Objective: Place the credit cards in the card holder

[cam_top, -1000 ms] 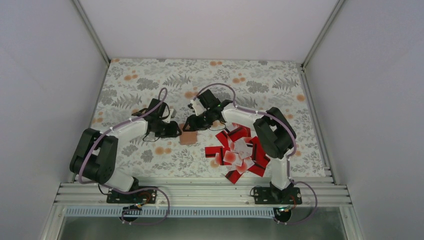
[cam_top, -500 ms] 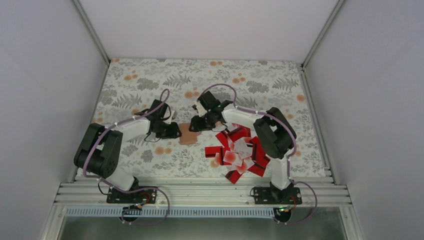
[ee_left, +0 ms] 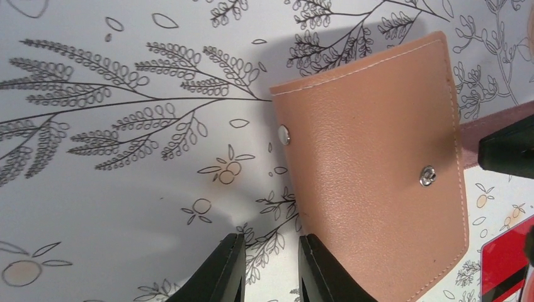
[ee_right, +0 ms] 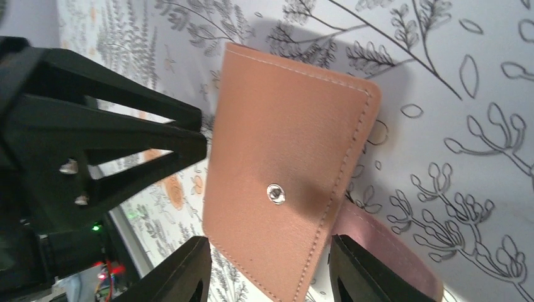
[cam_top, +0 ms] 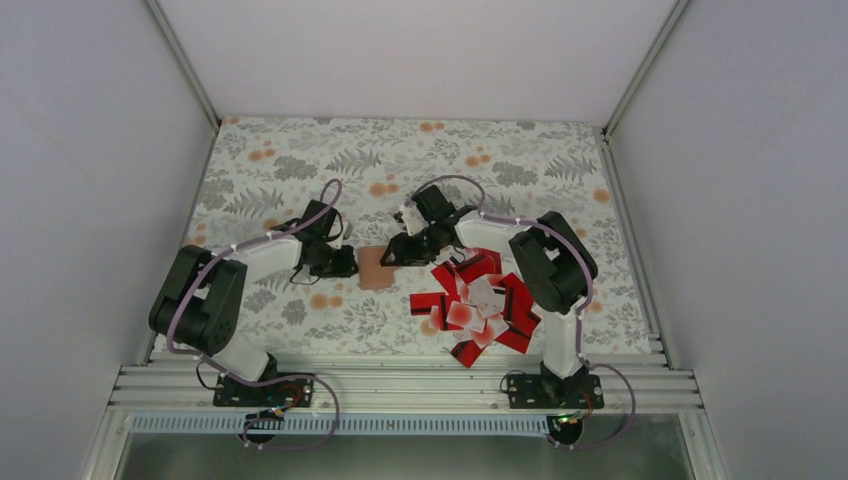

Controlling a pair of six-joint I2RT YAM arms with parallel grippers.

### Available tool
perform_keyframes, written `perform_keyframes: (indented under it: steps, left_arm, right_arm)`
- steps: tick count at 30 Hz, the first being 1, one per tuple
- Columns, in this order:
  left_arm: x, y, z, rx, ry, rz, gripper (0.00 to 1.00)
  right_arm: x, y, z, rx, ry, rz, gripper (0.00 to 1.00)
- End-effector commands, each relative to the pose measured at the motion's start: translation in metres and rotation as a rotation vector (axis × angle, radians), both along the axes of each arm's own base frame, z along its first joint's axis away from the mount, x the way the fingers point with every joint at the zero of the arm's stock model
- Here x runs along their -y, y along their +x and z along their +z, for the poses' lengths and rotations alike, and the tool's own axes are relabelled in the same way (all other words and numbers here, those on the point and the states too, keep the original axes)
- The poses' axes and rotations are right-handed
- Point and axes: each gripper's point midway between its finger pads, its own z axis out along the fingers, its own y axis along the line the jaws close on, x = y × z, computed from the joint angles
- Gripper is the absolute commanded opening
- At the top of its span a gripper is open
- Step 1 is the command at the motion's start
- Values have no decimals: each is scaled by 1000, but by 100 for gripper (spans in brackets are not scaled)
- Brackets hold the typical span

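The tan card holder (cam_top: 377,267) lies on the floral mat between my two grippers, its snap-button flap (ee_left: 371,170) facing up. My left gripper (ee_left: 271,251) is at its left edge, jaws a narrow gap apart with only mat between them; one fingertip (ee_left: 318,264) rests against the holder's edge. My right gripper (ee_right: 267,251) stands open, its fingers at the holder's right edge, with a pinkish inner flap (ee_right: 384,251) showing beneath. The credit cards (cam_top: 480,300), red and white, lie in a loose pile to the right of the holder.
The floral mat (cam_top: 300,170) is bounded by white walls and a metal rail (cam_top: 400,385) at the near edge. The right arm's elbow (cam_top: 550,265) hangs to the right of the card pile. My left gripper's black body (ee_right: 107,145) fills the left of the right wrist view.
The left gripper's jaws have narrowed beside the holder. The right wrist has shifted to the right and the holder has stayed almost in place.
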Motion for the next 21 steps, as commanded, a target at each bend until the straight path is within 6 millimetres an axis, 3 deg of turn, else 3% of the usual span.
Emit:
perform_keyframes:
  steps: [1, 5, 11, 17, 21]
  left_arm:
    - [6, 3, -4, 8, 10, -32, 23]
    - [11, 5, -8, -2, 10, -44, 22]
    - [13, 6, -13, -14, 19, -43, 22]
    - [11, 5, -18, -23, 32, -44, 21]
    - [15, 5, -18, -24, 15, -54, 22]
  right_arm:
    - [-8, -2, 9, -33, 107, 36, 49]
    - [-6, -2, 6, -59, 111, 34, 50]
    - [13, 6, -12, -81, 14, -36, 51]
    - [23, 12, -10, -64, -9, -68, 51]
    - [18, 8, -11, -81, 26, -49, 51]
